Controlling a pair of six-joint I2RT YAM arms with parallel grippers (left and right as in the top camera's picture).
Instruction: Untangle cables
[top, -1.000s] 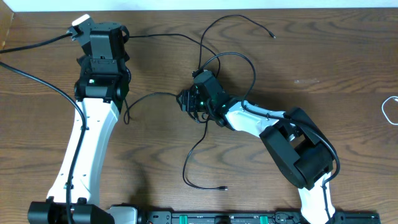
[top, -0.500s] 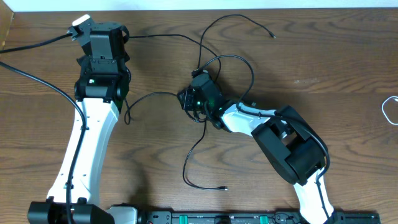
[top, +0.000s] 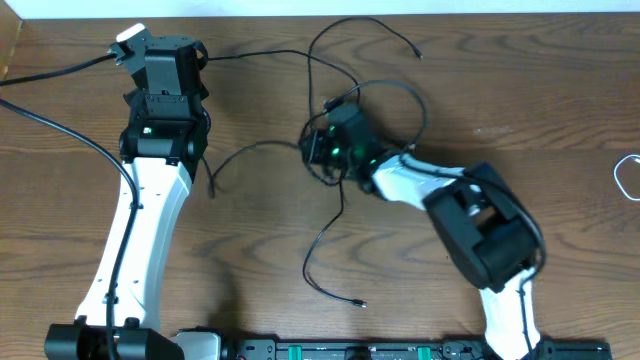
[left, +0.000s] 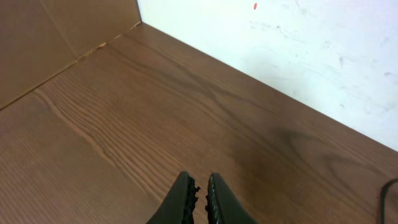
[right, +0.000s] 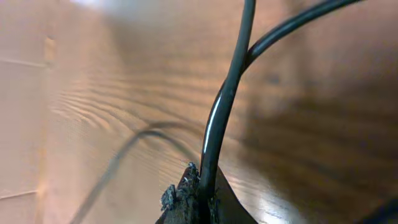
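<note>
Looking down on thin black cables (top: 322, 232) sprawling in loose loops across the middle of a brown wooden table (top: 560, 90) and knotting together right at the right gripper (top: 314, 150). Tracing one run from that knot: heading away from the robot's base, curling into a tall loop near the far edge and ending in a small plug (top: 418, 54) pointing right. Tracing another: dropping toward the base with its long axis roughly front to back, then hooking right and ending in a second plug (top: 360, 303), also pointing right. Following a third run arching leftward from the knot toward the left arm (top: 140, 220), and a fourth stretching sideways along the far edge. Spotting a white cable (top: 627, 178) curling at the right edge, well apart from the tangle.

Pinching one black strand (right: 221, 118) between the right gripper's tips, pressing tight on it in the wrist view, with the strand rising nearly straight from the tips and meeting another black run higher up.

Holding the left gripper (left: 200, 190) pressed together above bare wood near the far left corner, facing a white wall (left: 311, 43) and a tan board (left: 62, 31) standing at the corner.

Noting thick black arm wiring (top: 60, 125) snaking over the table's left side, apart from the thin cables.
</note>
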